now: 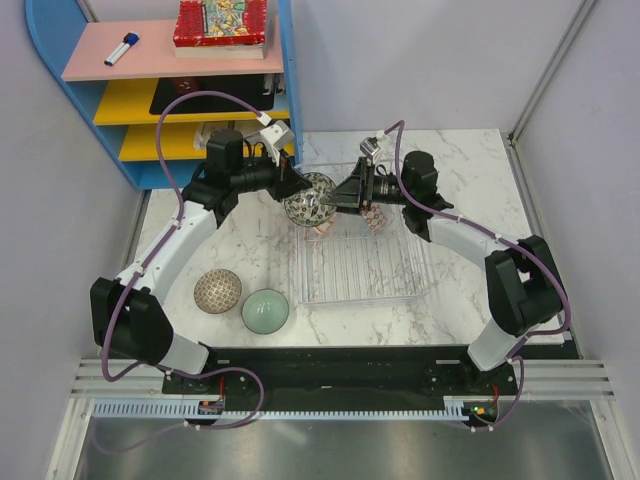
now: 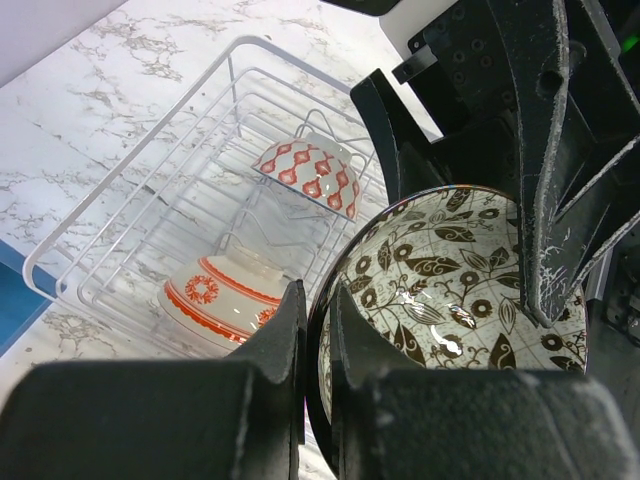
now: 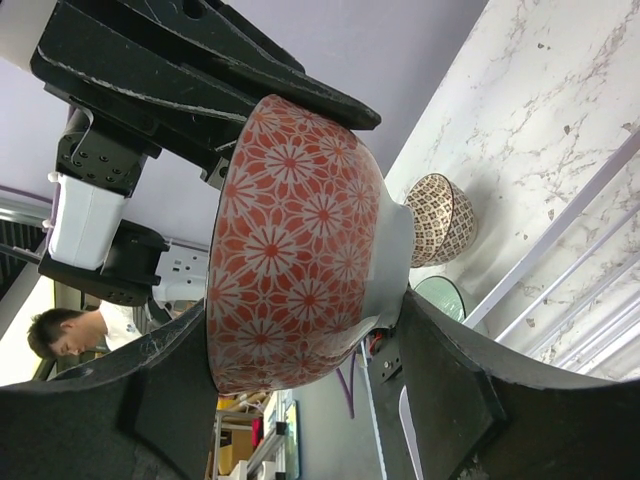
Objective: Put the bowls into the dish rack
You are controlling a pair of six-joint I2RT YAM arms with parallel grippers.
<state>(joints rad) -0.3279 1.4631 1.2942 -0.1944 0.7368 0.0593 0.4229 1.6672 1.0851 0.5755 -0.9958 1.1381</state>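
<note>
Left gripper (image 2: 318, 335) clamped on the rim of the orange-red floral bowl (image 3: 300, 230); right gripper (image 3: 300, 365) closed on its opposite side, the bowl held above the dish rack (image 1: 362, 298) at its far left corner; the left wrist view shows a red-and-white patterned bowl (image 2: 312, 172) and a red-banded bowl (image 2: 215, 295) inside the rack; brown lattice bowl (image 1: 217, 291) and pale green bowl (image 1: 265, 311) sit on the table (image 1: 480, 170) left of it.

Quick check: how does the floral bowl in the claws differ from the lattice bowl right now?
Support: the floral bowl is off the table, gripped by the left claw and right claw; the lattice bowl sits on the table, untouched.
Place: the floral bowl is at the dish rack's far left corner; the lattice bowl lies left of the rack.
Look: orange-red flowers versus brown lattice.
Both are small round bowls.
</note>
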